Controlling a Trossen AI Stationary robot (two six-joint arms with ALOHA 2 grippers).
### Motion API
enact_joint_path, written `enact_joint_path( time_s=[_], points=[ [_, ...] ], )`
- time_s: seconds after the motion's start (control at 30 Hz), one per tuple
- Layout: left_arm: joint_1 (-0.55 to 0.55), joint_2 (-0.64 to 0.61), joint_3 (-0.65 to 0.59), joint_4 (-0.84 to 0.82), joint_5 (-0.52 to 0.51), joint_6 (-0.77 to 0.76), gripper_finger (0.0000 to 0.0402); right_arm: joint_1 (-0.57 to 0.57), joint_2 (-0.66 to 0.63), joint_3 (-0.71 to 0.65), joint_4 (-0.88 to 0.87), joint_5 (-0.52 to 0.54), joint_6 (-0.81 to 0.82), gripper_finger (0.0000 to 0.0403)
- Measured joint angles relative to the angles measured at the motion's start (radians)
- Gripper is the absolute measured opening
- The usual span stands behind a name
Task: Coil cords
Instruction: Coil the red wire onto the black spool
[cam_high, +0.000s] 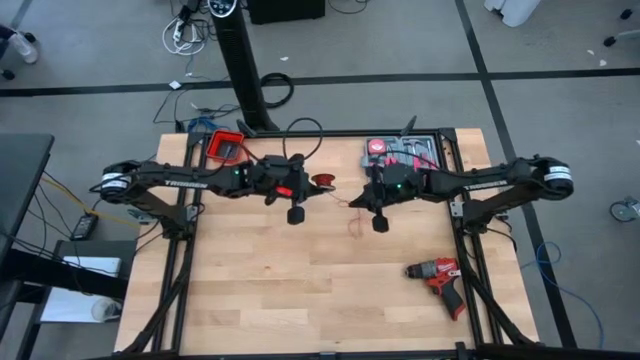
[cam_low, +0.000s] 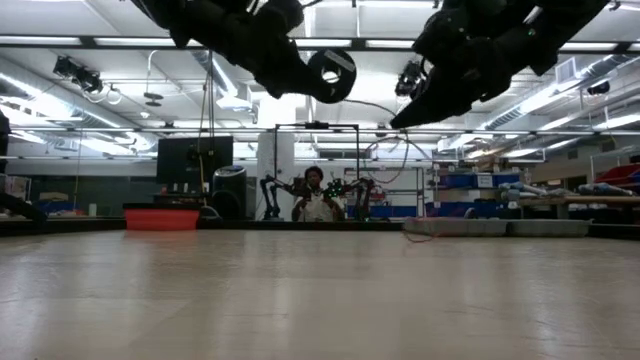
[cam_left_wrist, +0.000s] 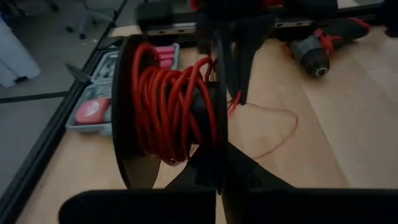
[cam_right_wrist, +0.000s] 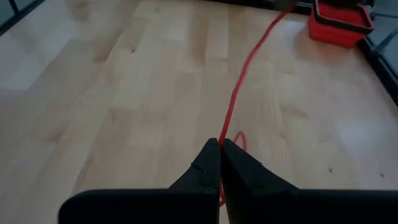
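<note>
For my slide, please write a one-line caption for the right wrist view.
Right gripper, jaws shut on the thin red wire, above the pale wooden table; a red tray sits beyond.

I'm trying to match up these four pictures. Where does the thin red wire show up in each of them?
High view: thin red wire, between the two grippers, mid-table.
Low view: looping in the air between the two grippers.
Left wrist view: wound on a black spool the left gripper holds; a strand trails onto the table.
Right wrist view: pinched in the right gripper, running toward the red bin.
Shared landmark: red bin.
</note>
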Motion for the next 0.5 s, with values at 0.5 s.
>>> enact_joint_path(
  time_s=[0.5],
  points=[
    [0.0,-0.099,0.001,-0.073,-0.026,0.001,0.0006,0.0,-0.063,0.002,-0.104,0.008,-0.012,0.0]
  ],
)
